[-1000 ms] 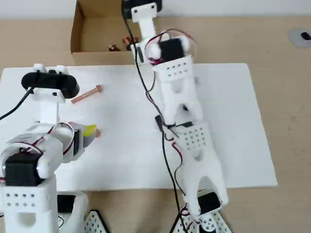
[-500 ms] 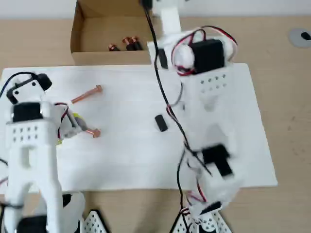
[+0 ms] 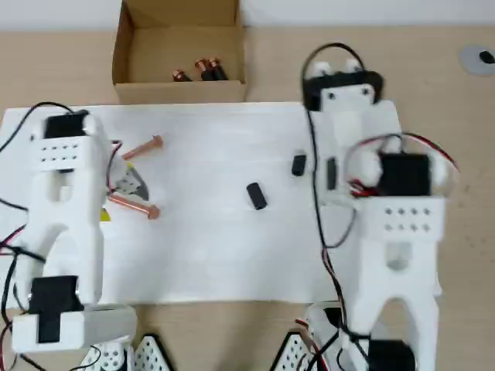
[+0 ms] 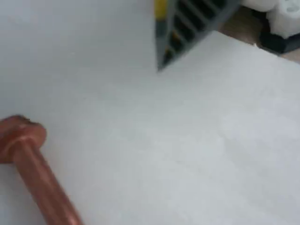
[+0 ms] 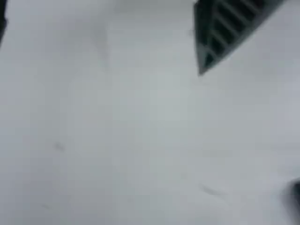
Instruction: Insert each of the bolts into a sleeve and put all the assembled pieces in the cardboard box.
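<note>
Looking down from the high view: three assembled copper-and-black pieces [image 3: 197,71] lie in the open brown cardboard box [image 3: 124,54]. Out on the white mat [image 3: 201,255] wait a copper-coloured metal bolt [image 3: 142,148], a second copper bolt [image 3: 133,205], a short black cylindrical sleeve [image 3: 257,195] and a second black sleeve [image 3: 298,165].

My left gripper [image 3: 128,184] hangs between the two bolts, and my right gripper [image 3: 332,171] is just beside the second black sleeve. I judge a fresh pair is being fetched: left must settle across a shank and close, right must take a sleeve.

Left wrist view now: one bolt's head and shank [image 4: 33,164] lie on the mat, which bolt I can't say. Nothing shows in my grasp, but how wide I'm open I cannot tell.

Right wrist view: white mat below me. A dark sliver at the edge may be a sleeve, but it's too cut off. My opening I can't tell here either.
</note>
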Controlling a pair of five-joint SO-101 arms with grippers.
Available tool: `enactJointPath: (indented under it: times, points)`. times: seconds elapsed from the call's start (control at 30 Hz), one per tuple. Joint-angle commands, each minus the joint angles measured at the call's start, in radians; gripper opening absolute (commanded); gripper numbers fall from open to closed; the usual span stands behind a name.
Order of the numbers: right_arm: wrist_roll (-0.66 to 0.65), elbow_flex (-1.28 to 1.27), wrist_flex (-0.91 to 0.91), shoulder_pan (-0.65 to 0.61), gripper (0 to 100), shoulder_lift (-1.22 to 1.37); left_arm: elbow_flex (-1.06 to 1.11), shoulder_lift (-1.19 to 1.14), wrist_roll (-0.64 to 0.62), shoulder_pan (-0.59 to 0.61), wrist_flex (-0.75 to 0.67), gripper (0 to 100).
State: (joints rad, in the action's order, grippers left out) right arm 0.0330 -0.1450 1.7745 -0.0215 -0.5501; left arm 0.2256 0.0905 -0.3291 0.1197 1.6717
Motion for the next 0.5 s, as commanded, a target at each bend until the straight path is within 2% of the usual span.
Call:
enactJointPath:
  times: [0.0,0.17,0.3,0.37,0.47]
  points:
    - [-0.08,-0.036,0.009,0.114,32.5,-0.07,-0.057,-0.028,-0.017,-0.066,0.006,27]
    - [-0.143,-0.128,0.008,0.223,32.5,-0.097,-0.058,-0.148,-0.012,-0.072,0.0,27]
    - [-0.157,-0.185,0.008,0.245,32.5,-0.101,-0.077,-0.265,-0.005,-0.072,0.003,27]
    - [-0.157,-0.199,0.008,0.245,32.5,-0.101,-0.101,-0.303,0.118,-0.072,0.008,27]
    - [-0.157,-0.205,0.006,0.245,32.5,-0.099,-0.181,-0.311,0.434,-0.077,0.052,27]
